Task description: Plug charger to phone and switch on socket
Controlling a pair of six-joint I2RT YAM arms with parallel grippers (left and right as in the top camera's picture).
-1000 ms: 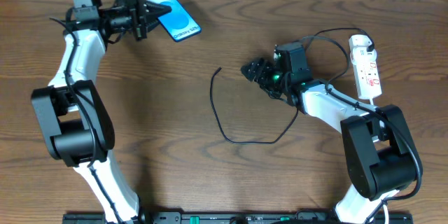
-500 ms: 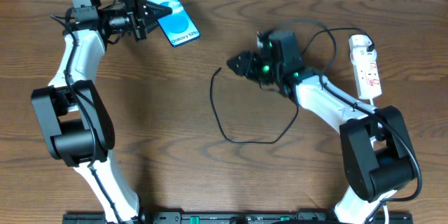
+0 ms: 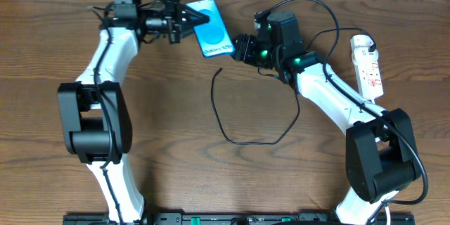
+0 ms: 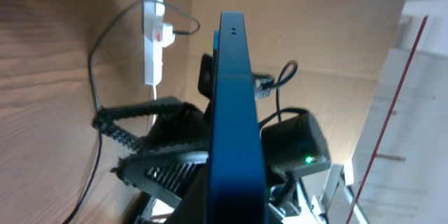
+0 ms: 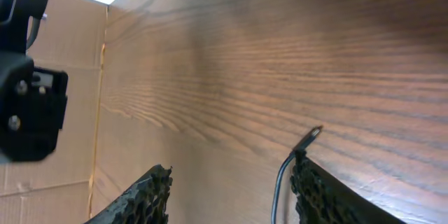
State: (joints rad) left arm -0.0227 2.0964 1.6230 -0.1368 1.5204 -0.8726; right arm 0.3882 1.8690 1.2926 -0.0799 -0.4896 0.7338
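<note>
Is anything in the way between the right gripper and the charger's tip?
Nothing visible. Only open air lies between the right gripper and the charger tip; the phone sits aside in the left gripper.

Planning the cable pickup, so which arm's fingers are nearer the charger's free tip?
Right. The right arm's fingers are well above the charger tip; the left arm's fingers, clamped on the phone, are farther off.

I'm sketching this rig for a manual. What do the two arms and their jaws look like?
The left arm and right arm have white shells, bulky black joints and thin black cables. The right wrist shows green lights. Its jaws are black with ribbed faces.
</note>
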